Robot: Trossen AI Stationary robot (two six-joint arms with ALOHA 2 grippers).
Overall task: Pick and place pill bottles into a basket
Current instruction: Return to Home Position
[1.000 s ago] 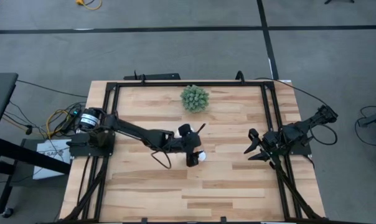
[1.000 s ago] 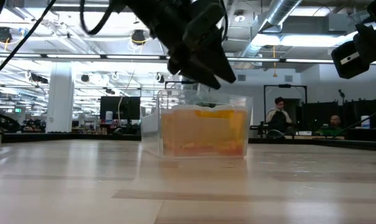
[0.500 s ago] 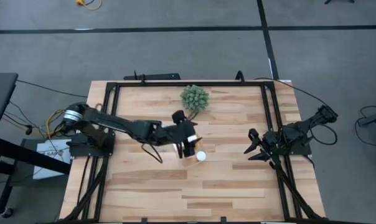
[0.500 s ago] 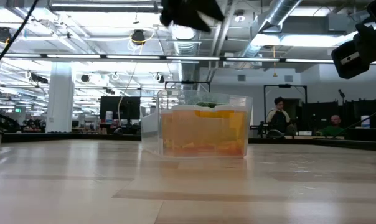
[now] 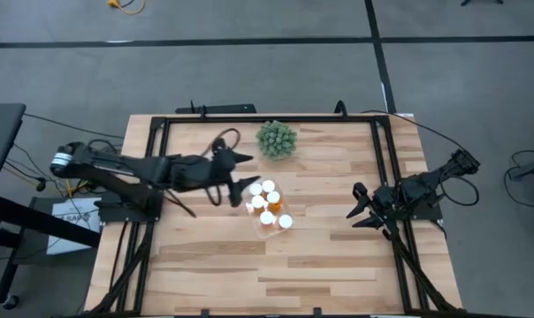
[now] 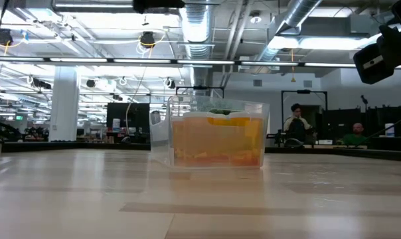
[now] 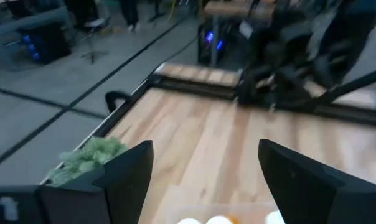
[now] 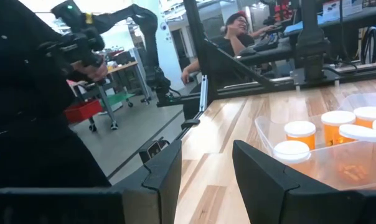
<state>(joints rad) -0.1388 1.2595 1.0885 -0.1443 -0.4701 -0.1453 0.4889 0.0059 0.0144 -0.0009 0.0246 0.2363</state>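
The clear basket (image 5: pixel 269 208) stands on the wooden table near its middle, with several amber pill bottles with white caps (image 5: pixel 265 201) upright inside. In the low view the basket (image 6: pixel 214 136) shows orange bottles (image 6: pixel 217 143) through its wall. My left gripper (image 5: pixel 240 162) is open and empty, up in the air to the left of the basket and short of it. Its wrist view (image 7: pixel 203 180) shows white caps (image 7: pixel 206 219) below it. My right gripper (image 5: pixel 356 208) is open and empty near the table's right edge, and its wrist view (image 8: pixel 213 171) looks toward the bottles (image 8: pixel 325 134).
A green spiky plant ball (image 5: pixel 276 140) sits near the table's far edge, just beyond the basket, and also shows in the left wrist view (image 7: pixel 88 158). A black frame (image 5: pixel 267 117) runs round the table. Bare wood lies on the near side. People sit in the room behind (image 6: pixel 297 123).
My left gripper has gone up from just over the basket and drawn back toward the table's left edge. The bottles' white caps, covered by it a second ago, now show in the basket. The basket has stayed in place.
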